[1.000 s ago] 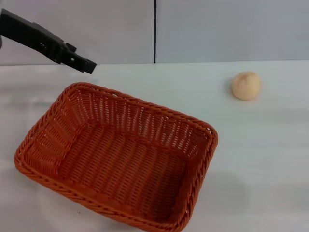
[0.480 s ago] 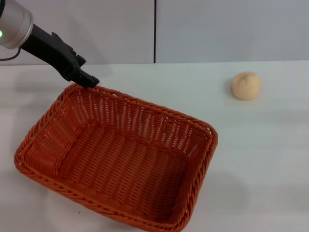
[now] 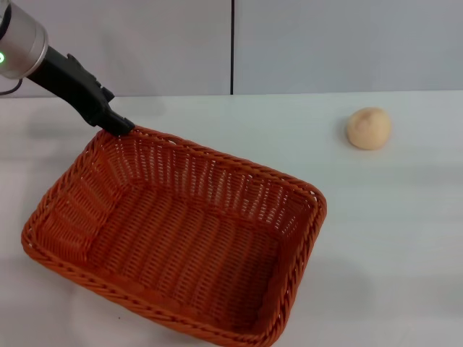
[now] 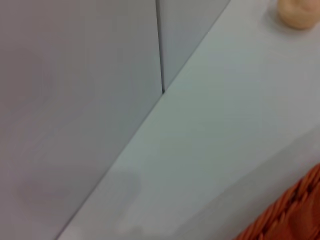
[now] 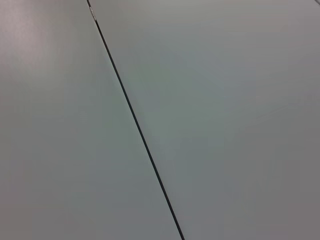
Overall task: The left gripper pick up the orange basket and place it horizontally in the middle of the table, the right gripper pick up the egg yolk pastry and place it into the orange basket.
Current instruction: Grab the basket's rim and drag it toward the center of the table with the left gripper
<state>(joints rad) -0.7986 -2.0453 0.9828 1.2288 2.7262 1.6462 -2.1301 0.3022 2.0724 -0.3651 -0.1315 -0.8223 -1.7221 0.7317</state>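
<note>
The orange basket [image 3: 210,182] lies at an angle on the left half of the white table [image 3: 383,238], open side up and empty. My left gripper [image 3: 120,126] reaches in from the upper left, and its black tip is down at the basket's far left corner, touching the braided rim or just behind it. A corner of the basket [image 4: 295,210] also shows in the left wrist view. The egg yolk pastry [image 3: 369,128] sits alone at the far right of the table, and the left wrist view catches the pastry [image 4: 297,12] too. My right gripper is out of view.
A grey wall [image 3: 325,43] with a vertical seam runs behind the table. The right wrist view shows only that wall and its seam [image 5: 135,125].
My left gripper has come down and drawn back a little to the left, from above the table behind the basket to the basket's far left corner rim. Basket and pastry have not moved.
</note>
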